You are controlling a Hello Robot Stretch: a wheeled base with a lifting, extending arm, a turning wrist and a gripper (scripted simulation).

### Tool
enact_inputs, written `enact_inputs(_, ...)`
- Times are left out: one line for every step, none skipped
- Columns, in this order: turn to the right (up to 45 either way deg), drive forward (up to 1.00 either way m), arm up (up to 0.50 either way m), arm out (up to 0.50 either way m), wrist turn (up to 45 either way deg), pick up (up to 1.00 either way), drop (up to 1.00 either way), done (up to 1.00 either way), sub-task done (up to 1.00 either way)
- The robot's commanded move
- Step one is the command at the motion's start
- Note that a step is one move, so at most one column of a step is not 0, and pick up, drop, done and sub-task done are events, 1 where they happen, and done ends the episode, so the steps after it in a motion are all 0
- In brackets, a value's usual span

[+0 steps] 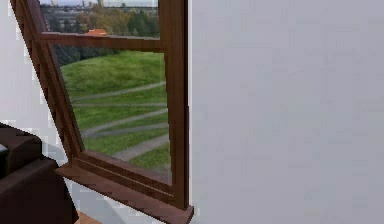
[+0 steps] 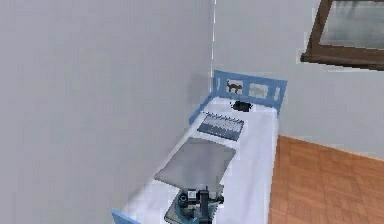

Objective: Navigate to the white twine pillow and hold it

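Pillow (image 2: pixel 197 164), flat, just beyond end effector (image 2: pixel 190 206)

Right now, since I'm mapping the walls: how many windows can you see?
2. One brown-framed window stands at the forward view's left, with grass outside; the other window is at the arm side view's upper right, on the wall beyond the bed. Others may be hidden.

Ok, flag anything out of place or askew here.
Nothing stands out. The blue-framed bed is tidy, a grey pad and a striped item lie flat on it, and the window looks intact.
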Motion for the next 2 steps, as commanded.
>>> enact_inputs(0.0,0.00,0.10,0.00,0.0,0.00,0.00,0.00,0.00)
enact_inputs(0.0,0.00,0.00,0.00,0.0,0.00,0.00,1.00,0.00)
